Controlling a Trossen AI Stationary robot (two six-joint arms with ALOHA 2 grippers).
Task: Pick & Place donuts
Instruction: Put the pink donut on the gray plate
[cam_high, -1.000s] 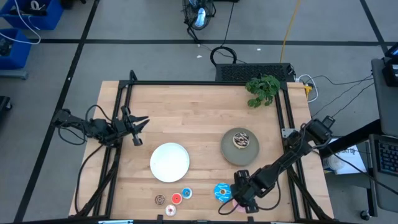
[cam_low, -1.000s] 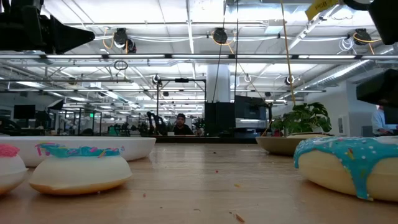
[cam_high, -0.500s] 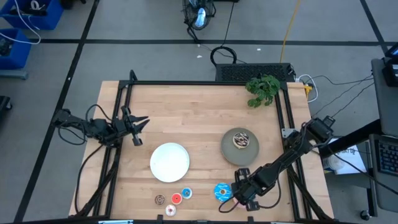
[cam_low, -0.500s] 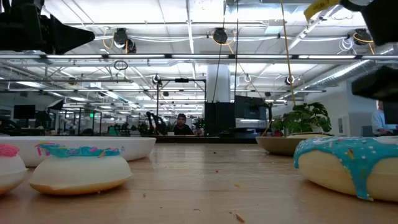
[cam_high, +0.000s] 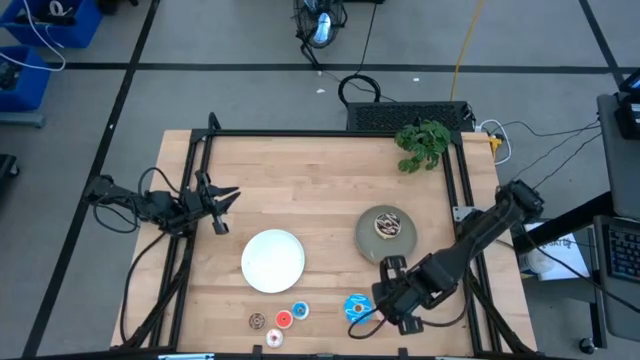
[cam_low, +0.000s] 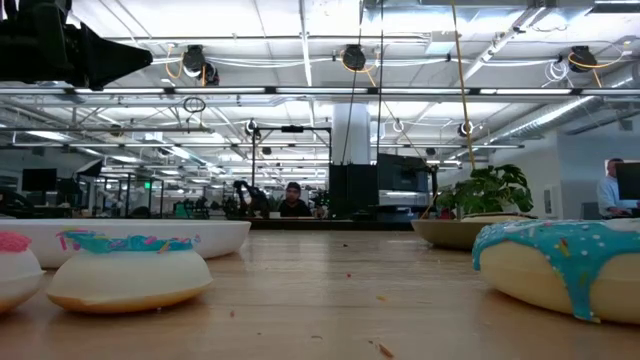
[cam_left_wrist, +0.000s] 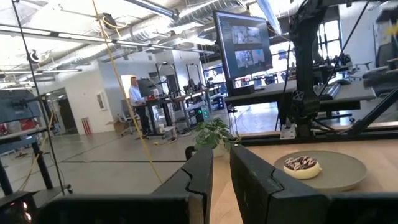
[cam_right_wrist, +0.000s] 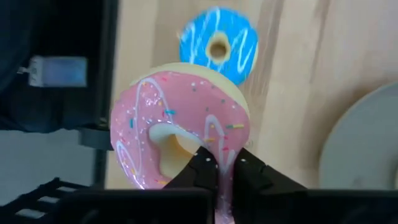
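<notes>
My right gripper (cam_right_wrist: 217, 167) is clamped on the pink donut (cam_right_wrist: 180, 124), the two dark fingers pinching its rim so the ring stands tilted in front of my wrist camera, icing and sprinkles facing it. From above, that gripper (cam_high: 384, 312) sits at the near right part of the table (cam_high: 320, 170), well above the wood, just beside the blue donut (cam_high: 357, 306), which lies flat on the boards. In my wrist view the blue donut (cam_right_wrist: 219, 45) shows past the pink one, apart from it, with the edge of the grey plate (cam_right_wrist: 360, 143) off to one side.

The grey plate (cam_high: 386, 237) lies a little farther back on the table and carries the sprinkled dark brown donut (cam_high: 388, 225). To its left lies the white plate (cam_high: 273, 260), bare. Near the front edge, beyond the white plate's near side, lie the tiny ones: the brown donut (cam_high: 258, 320), the red donut (cam_high: 283, 319), the small blue donut (cam_high: 300, 310) and the whitish-pink donut (cam_high: 274, 338), close together but not stacked.

My left gripper (cam_high: 222, 208) waits at the left edge of the table, well apart from all this, its fingers (cam_left_wrist: 199, 177) nearly together with a narrow gap and nothing between them. A green plant (cam_high: 422, 143) stands at the far right corner.
</notes>
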